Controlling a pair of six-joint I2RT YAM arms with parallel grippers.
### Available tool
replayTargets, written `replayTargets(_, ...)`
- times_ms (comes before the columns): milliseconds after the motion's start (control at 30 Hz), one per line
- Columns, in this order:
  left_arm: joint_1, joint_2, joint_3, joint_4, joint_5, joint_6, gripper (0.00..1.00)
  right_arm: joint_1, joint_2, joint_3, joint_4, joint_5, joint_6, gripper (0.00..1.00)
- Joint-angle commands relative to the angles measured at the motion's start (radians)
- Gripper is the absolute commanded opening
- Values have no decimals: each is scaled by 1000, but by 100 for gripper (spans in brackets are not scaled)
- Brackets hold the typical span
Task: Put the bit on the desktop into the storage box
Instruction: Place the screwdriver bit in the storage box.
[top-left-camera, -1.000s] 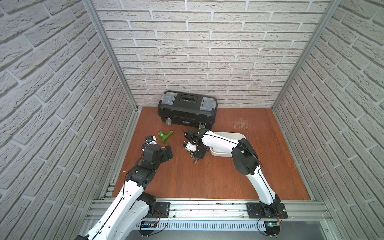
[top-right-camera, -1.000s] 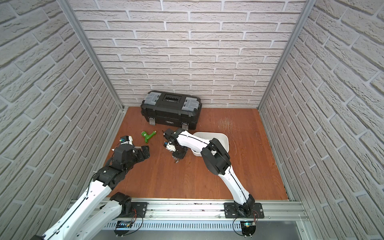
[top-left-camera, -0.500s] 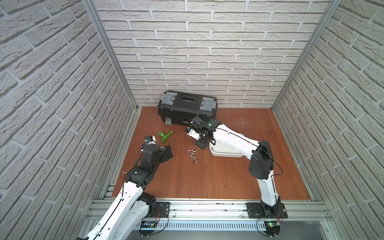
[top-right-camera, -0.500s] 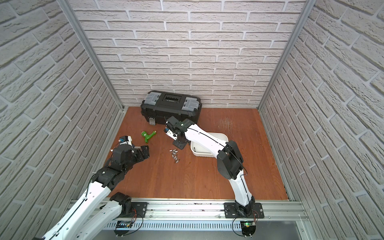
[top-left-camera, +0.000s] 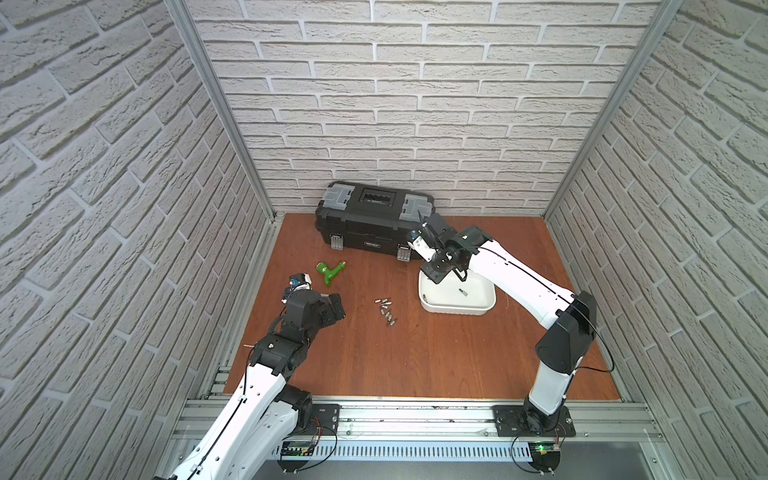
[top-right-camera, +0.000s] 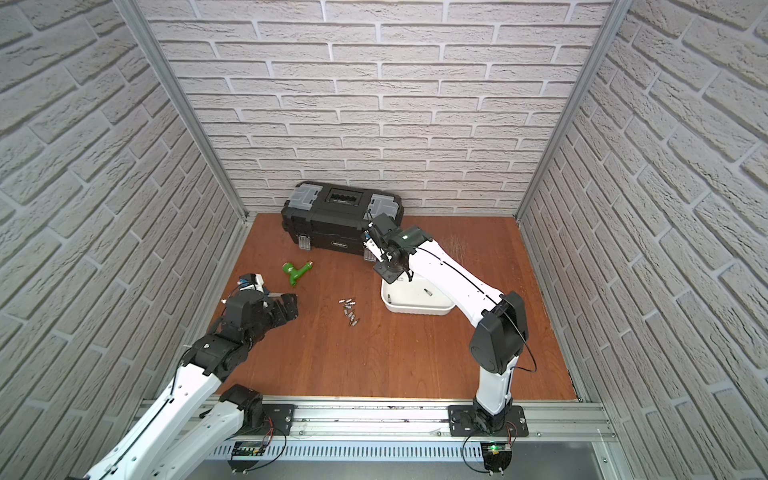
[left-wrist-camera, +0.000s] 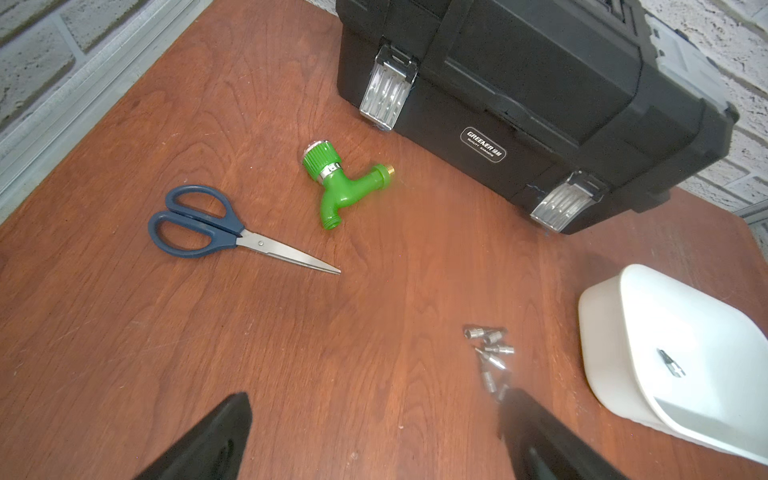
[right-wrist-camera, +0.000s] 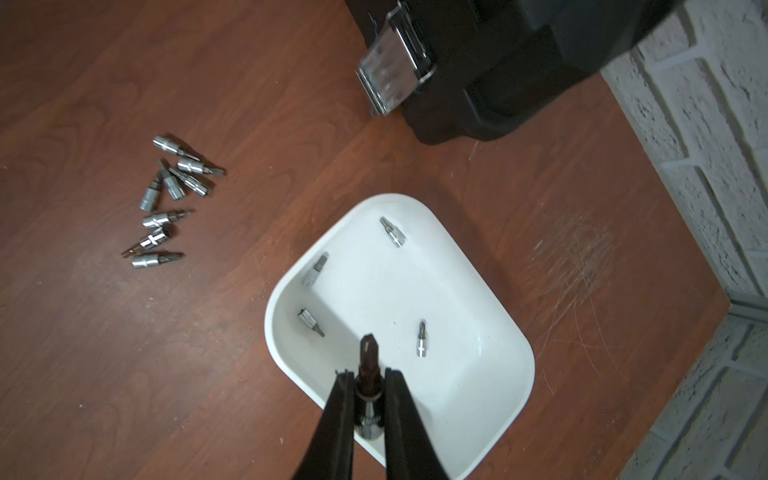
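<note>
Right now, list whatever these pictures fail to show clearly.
1. The scissors: missing from both top views, apparently under the left arm.
2. The loose bits: too small in both top views to tell tips.
3. The held bit: base hidden inside the right gripper, right wrist view.
4. The toolbox: blurred, cut off by the edge, right wrist view.

- Reddish-brown wooden desktop (top-left-camera: 415, 357), with a pale scuffed patch (right-wrist-camera: 577, 257).
- Black toolbox (top-left-camera: 370, 226) against the back wall.
- Green tap (top-left-camera: 328, 272) near blue-handled scissors (left-wrist-camera: 216, 226), not touching.
- Loose bits (top-left-camera: 386, 311) clustered beside the white storage box (top-left-camera: 457, 309).
</note>
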Motion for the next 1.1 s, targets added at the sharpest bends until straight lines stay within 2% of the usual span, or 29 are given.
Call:
replayTargets(0,8,5,26,8,-5,5,98,-36,-53,-59,26,13,18,10)
replayTargets(333,10,27,31,20,9,16,98,-120,-45,-200,102,-38,40,9)
replayTargets(1067,14,61,35,35,22,22,98,-150,108,-258,178,-78,47,10)
